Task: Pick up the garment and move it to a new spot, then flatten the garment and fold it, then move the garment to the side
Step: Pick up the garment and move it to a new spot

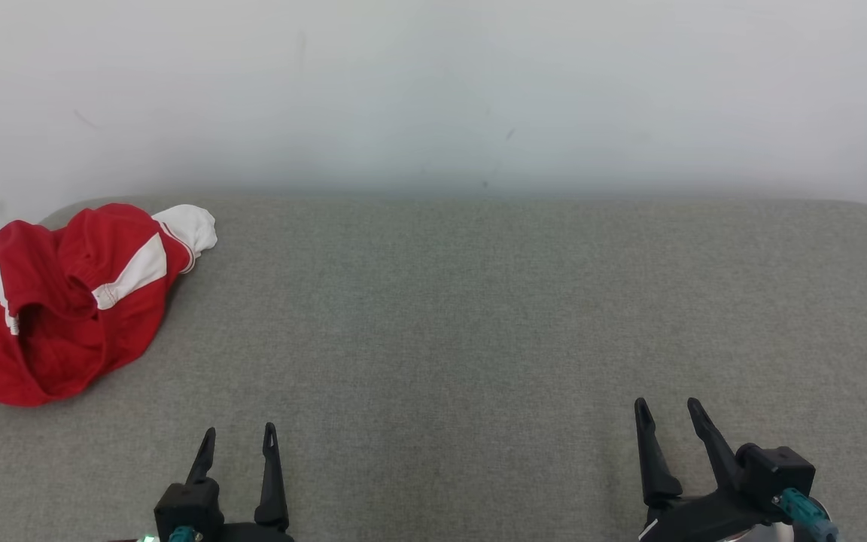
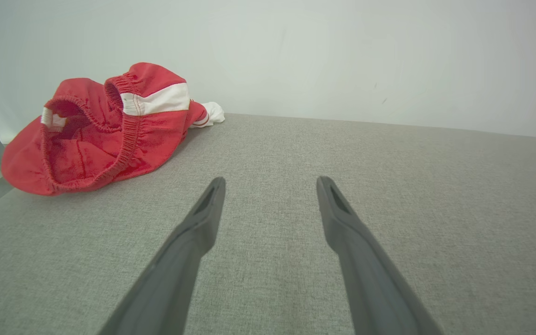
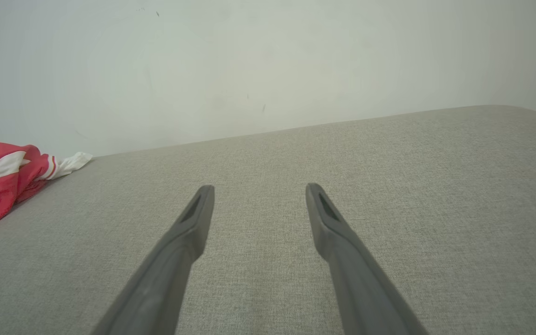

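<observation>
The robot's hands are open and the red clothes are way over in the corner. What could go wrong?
The garment lies bunched at the table's far left corner, by the edge; a clumsy nudge might push it off.
It is crumpled, so the left gripper could pinch several layers at once.
The right gripper sits far from it, so helping means a long reach.

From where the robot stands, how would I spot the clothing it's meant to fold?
Look at the wide grey table against the pale wall. At its far left corner lies a crumpled garment: bright red with white stripes and an elastic waistband, the one colourful thing on it.
</observation>
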{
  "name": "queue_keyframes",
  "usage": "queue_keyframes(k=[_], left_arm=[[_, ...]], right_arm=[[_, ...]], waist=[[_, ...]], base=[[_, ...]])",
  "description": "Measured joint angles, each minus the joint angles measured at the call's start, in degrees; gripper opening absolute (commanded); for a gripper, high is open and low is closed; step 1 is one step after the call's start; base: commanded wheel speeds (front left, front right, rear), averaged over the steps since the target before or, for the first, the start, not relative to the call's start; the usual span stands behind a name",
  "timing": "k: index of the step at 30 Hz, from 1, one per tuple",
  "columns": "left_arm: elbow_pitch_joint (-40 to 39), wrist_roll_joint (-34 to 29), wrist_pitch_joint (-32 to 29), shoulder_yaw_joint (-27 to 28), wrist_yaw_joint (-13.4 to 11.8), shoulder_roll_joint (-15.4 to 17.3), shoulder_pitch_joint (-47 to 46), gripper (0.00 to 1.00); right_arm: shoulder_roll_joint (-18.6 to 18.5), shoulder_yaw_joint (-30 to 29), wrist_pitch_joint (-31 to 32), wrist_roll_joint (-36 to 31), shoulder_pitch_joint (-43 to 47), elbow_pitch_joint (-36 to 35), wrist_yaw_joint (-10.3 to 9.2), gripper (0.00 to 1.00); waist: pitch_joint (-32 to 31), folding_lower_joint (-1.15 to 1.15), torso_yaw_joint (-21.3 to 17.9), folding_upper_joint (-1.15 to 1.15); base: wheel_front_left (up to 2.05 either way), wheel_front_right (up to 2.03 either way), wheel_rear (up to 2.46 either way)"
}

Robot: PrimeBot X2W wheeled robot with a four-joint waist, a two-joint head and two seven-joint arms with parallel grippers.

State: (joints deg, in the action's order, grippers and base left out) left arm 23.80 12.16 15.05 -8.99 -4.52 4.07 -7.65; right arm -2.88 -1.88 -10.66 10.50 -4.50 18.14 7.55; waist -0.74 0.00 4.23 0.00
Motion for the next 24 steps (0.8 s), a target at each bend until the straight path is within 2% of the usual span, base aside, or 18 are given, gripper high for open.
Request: queue_keyframes(k=[7,15,24], left_arm=[[0.4,0.0,0.0,0.3,0.1,0.0,-0.1,1.0],[0.5,0.1,0.0,0.8,-0.2,0.1,-0.4,1.0],[0.9,0.7,-0.6,0.7,0.4,1.4,-0.6,1.0]], right_arm=[[0.0,0.2,-0.1,0.5,0.0,0.2,0.0,1.0],[0.0,1.1,0.1,1.1,0.5,0.1,0.0,1.0],[0.0,4.0,1.3,2.3,1.0,-0.6,0.0,1.0]], waist=[[-0.2,0.0,0.5,0.0],[-0.5,0.0,3.2,0.0],[-0.8,0.0,10.4,0.0]], base=[[0.0,0.0,0.0],[0.0,0.0,0.0],[0.0,0.0,0.0]])
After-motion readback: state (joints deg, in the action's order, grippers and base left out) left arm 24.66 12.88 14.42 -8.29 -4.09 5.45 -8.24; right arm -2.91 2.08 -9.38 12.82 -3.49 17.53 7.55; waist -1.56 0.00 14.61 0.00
